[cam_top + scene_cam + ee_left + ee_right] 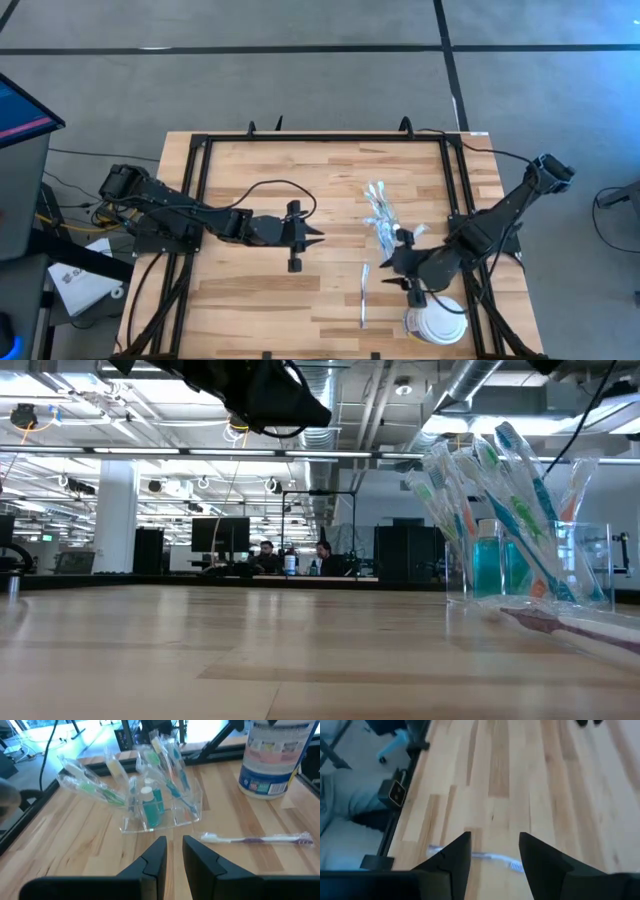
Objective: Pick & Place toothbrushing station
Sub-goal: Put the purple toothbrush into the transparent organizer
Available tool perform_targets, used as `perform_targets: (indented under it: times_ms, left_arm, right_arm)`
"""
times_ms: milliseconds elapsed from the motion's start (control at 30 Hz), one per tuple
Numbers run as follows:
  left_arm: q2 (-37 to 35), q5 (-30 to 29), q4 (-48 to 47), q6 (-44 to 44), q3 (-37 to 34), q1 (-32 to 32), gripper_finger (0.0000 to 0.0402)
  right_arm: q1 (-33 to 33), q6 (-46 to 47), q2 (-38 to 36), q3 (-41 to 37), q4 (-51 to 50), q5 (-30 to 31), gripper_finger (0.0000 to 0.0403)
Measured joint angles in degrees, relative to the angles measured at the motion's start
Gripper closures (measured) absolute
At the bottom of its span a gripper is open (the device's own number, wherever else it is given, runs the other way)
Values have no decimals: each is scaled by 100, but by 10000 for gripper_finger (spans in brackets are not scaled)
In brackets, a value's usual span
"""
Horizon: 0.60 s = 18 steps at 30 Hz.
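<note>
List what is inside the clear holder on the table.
The clear holder contains several wrapped toothbrushes leaning outward and two small teal bottles with white caps. Their lower ends blur behind the plastic wrappers.

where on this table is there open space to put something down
Bare wood lies behind the left gripper, and along the front edge left of the loose toothbrush. It is crowded around the clear holder, the right gripper and the white container.

Ahead of the left gripper (174, 851) stands the clear holder (162, 815) with wrapped toothbrushes (170, 757) and two bottles (150, 805) in it, one toothbrush (257, 839) lying just beside it, the lidded container (270, 757) beyond that, near the right gripper (398, 262)
</note>
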Motion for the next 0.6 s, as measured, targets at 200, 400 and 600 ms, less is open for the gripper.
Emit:
perform_targets:
  times_ms: [200, 400, 600]
  left_arm:
    - [2, 0, -2, 0, -40, 0, 346]
    - [-52, -2, 58, 1, -39, 0, 347]
    - [-208, -2, 70, 0, -43, 0, 347]
  right_arm:
    - [-358, 469, 625, 442, -462, -900, 250]
    - [-728, 1576, 1182, 521, -483, -1709, 248]
    - [-1042, 3017, 1487, 521, -306, -2270, 252]
